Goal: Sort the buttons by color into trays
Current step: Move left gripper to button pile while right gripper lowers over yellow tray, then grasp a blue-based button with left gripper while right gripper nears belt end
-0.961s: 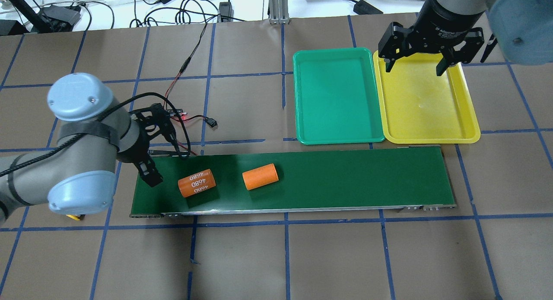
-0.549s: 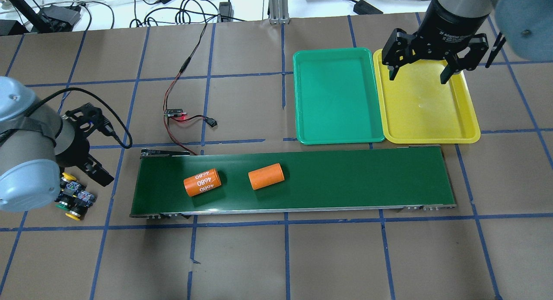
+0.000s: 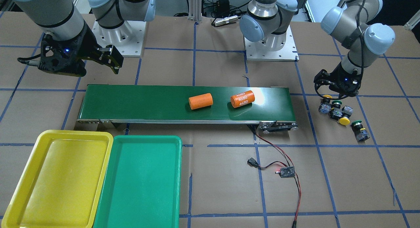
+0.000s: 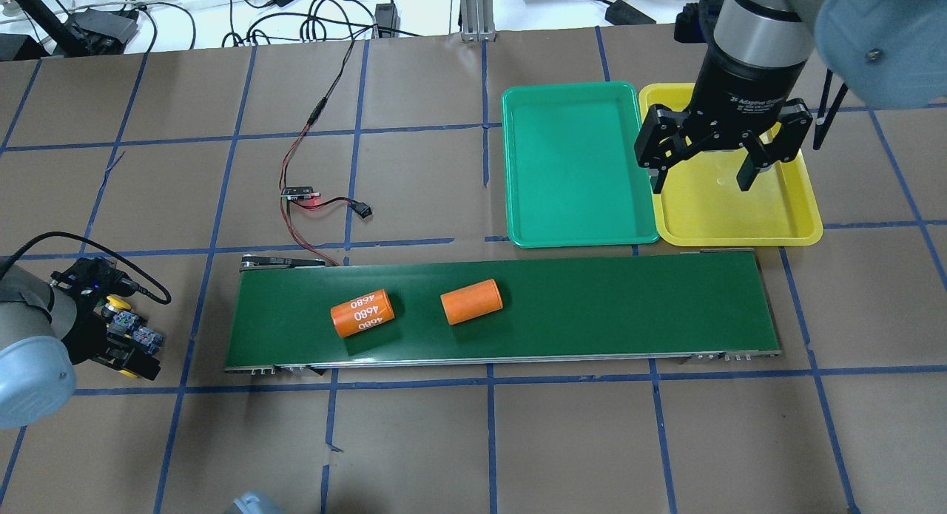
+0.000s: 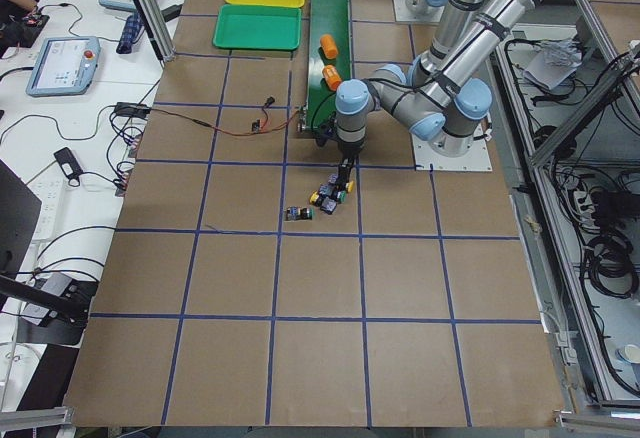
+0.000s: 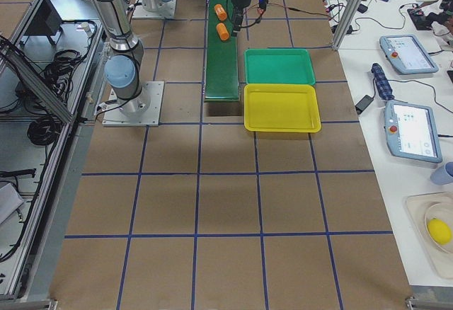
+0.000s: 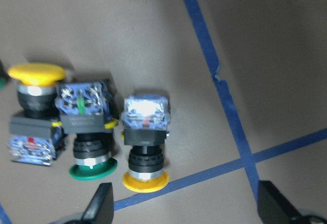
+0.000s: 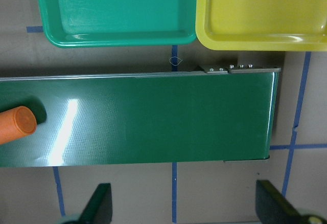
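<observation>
Three buttons [image 7: 92, 127] lie bunched on the brown paper in the left wrist view: one with a yellow cap [image 7: 38, 73], one with a green cap [image 7: 92, 171], one with a yellow cap [image 7: 145, 181]. A separate green button [image 3: 359, 129] lies a little apart. My left gripper [image 7: 186, 208] hangs open just above the cluster [image 3: 334, 110], holding nothing. My right gripper [image 4: 701, 177] is open and empty high over the right part of the green belt. Both trays are empty.
A long dark-green conveyor belt [image 4: 592, 307] runs in front of the trays and carries two orange cylinders [image 4: 362, 313] [image 4: 471, 301]. A small circuit board with red and black wires [image 4: 300, 194] lies behind the belt's left end.
My left arm swung left from the belt's left end and came down over the buttons. My right gripper moved toward the front, over the belt. The orange cylinders drifted right.
</observation>
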Available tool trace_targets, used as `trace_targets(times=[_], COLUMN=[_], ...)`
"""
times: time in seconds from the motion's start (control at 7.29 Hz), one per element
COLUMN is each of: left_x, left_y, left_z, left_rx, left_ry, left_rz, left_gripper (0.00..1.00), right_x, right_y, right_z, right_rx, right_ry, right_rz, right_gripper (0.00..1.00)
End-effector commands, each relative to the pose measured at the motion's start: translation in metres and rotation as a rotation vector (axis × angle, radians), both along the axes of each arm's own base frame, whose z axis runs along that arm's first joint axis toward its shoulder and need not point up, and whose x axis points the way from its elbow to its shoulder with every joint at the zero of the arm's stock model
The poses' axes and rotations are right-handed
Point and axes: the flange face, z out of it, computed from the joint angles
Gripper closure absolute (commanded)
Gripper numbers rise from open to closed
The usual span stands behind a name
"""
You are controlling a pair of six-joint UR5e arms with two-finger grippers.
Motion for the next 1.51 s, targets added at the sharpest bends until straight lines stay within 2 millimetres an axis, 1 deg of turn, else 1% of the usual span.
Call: trace_targets(times=[0.0,0.14,0.27,0.41,0.55,0.69,0.82,0.96,1.1,1.24,1.37], left_x=[0.005,0.008,0.009,0.009,0.009,0.007,0.008,0.008,0.009,0.009,0.007], left_y=[-0.005,-0.007,-0.01,-0.016,-0.016,-0.014,-0.015,-0.015,-0.017,-0.019,-0.023], left_z=[-0.016,-0.02,-0.026,-0.027,-0.033,-0.04,-0.043,-0.043,-0.04,-0.033,-0.024], left_rx=[-0.015,-0.023,-0.028,-0.074,-0.074,-0.058,-0.054,-0.055,-0.06,-0.075,-0.092], left_ry=[0.011,0.006,0.004,0.015,0.021,0.035,0.04,0.039,0.035,0.024,0.009], left_rz=[0.021,0.022,0.022,0.02,0.022,0.021,0.021,0.02,0.006,-0.002,-0.017], left_gripper=[0.05,0.05,0.05,0.04,0.04,0.05,0.23,0.49,0.73,0.81,0.84], right_x=[-0.001,-0.004,0.0,0.002,0.002,-0.008,-0.003,-0.002,-0.003,-0.002,-0.003], right_y=[-0.012,-0.012,-0.01,-0.015,-0.015,-0.021,-0.014,-0.022,-0.026,-0.021,-0.018], right_z=[-0.008,-0.017,-0.026,-0.032,-0.028,-0.028,-0.028,-0.031,-0.027,-0.033,-0.036], right_rx=[-0.06,-0.049,-0.023,-0.01,-0.016,-0.021,-0.015,-0.03,-0.077,-0.062,-0.036], right_ry=[0.046,0.078,0.061,0.031,0.024,0.021,0.022,0.021,0.02,0.019,0.022], right_rz=[0.171,0.171,0.193,0.234,0.264,0.239,0.245,0.292,0.422,0.424,0.408], right_gripper=[0.0,0.0,0.0,0.0,0.0,0.0,0.0,0.0,0.0,0.0,0.0])
